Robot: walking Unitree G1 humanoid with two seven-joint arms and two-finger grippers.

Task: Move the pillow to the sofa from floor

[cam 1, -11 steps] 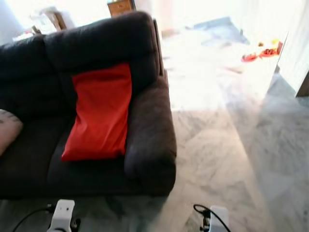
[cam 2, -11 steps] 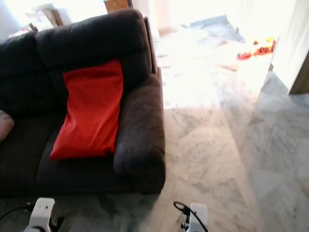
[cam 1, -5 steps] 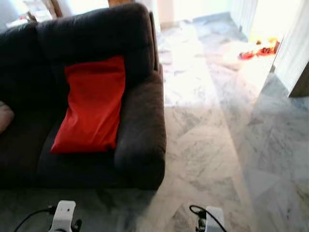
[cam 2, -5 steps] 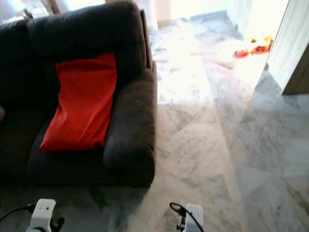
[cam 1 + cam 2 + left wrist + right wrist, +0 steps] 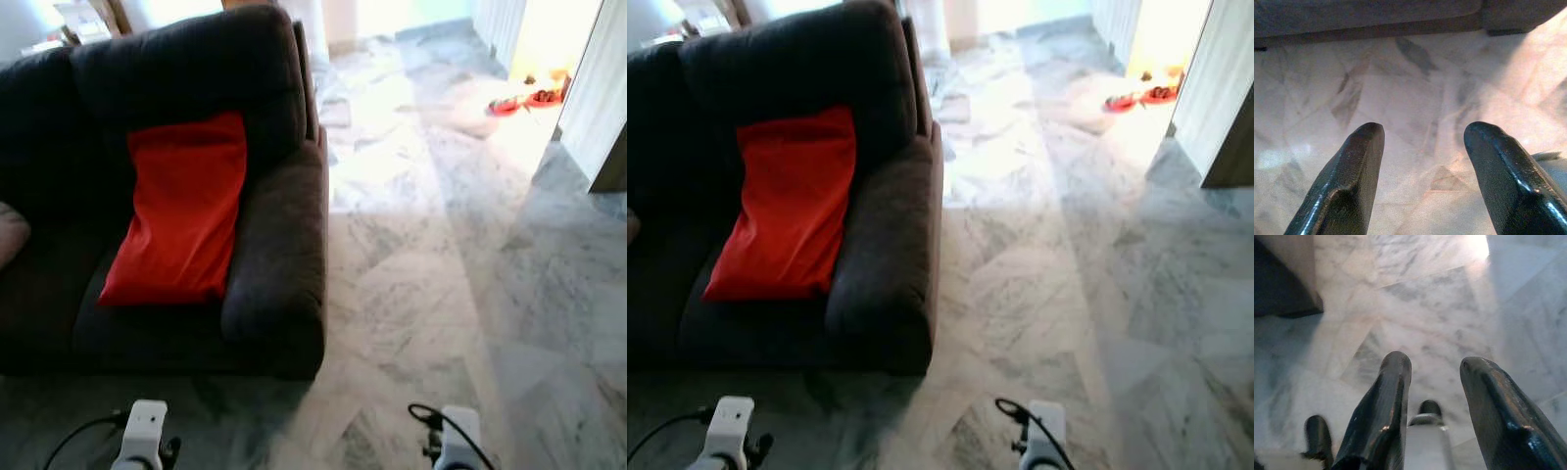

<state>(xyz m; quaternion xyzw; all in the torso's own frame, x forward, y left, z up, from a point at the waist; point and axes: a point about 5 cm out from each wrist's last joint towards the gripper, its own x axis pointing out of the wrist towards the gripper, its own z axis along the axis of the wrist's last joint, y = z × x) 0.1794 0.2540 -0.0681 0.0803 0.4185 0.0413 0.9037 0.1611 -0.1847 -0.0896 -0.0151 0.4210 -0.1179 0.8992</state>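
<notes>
A red pillow (image 5: pixel 178 212) leans upright against the backrest of the dark sofa (image 5: pixel 280 245), on the seat beside its right armrest. Both arms hang low at the bottom of the eye views: the left wrist (image 5: pixel 144 437) and the right wrist (image 5: pixel 457 441) show as white housings with black cables. In the left wrist view my left gripper (image 5: pixel 1422 142) is open over the marble floor (image 5: pixel 1400 93), with the sofa's base beyond it. My right gripper (image 5: pixel 1434 374) is open too, with bare marble between its fingers.
A second, pale cushion (image 5: pixel 12 235) peeks in at the sofa's left edge. Marble floor (image 5: pixel 431 274) stretches to the right of the sofa. Red objects (image 5: pixel 529 100) lie on the sunlit floor far back right, next to a white door frame (image 5: pixel 598 98).
The whole scene has shifted left and the floor fills more of the picture, so the camera has moved. The pillow stays put on the sofa. Both wrists hang as before.
</notes>
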